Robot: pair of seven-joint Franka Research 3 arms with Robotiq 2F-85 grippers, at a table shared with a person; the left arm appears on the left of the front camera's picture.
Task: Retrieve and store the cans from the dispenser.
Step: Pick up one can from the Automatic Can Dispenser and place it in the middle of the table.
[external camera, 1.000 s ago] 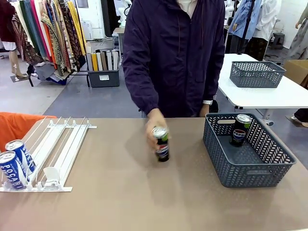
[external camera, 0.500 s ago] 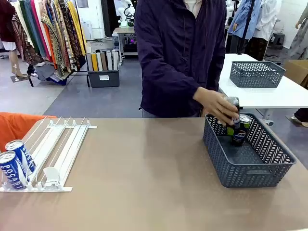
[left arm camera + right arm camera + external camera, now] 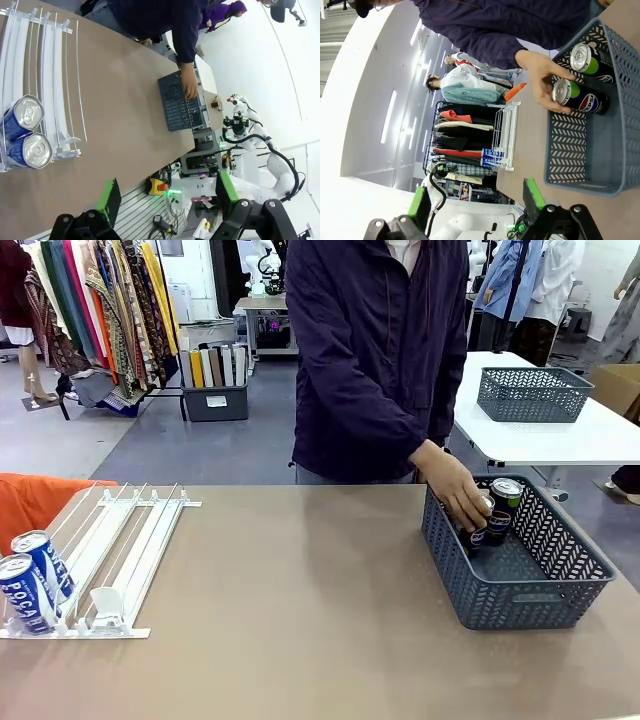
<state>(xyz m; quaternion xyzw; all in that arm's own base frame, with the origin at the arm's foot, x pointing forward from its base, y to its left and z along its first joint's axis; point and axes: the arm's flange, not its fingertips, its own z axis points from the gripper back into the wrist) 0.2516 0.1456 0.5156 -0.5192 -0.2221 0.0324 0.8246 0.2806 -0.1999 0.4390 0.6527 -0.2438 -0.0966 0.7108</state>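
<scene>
The dispenser [image 3: 140, 540] is lying at the left end of the table [image 3: 300, 630]. It is a flat white rack of thin parallel rails with a small rounded pusher block near its front. Two blue-and-white POCARI cans [image 3: 35, 575] are resting side by side in its leftmost lanes against the front stop, their silver tops shining in the left wrist view. At the right end of the table a dark grey plastic basket [image 3: 520, 600] with lattice walls is standing. Inside it the person's hand [image 3: 450, 490] is gripping a black can [image 3: 478, 532] with a green band and a Pepsi roundel. This can is touching a second black can [image 3: 505, 502] that is standing upright by the far wall.

Half a second earlier the hand was carrying that can above the basket's rim. Now it is lowering it inside, next to the other one.

The left gripper [image 3: 167, 192] is hanging with its green-padded fingers spread wide, gripping nothing. The right gripper [image 3: 476, 200] is likewise gaping and empty.

The tabletop is smooth, matte and tan. Behind the person, a rail of bright clothes [image 3: 100, 310] is filling the far left. A white table [image 3: 560, 440] at the right is bearing another grey basket.
</scene>
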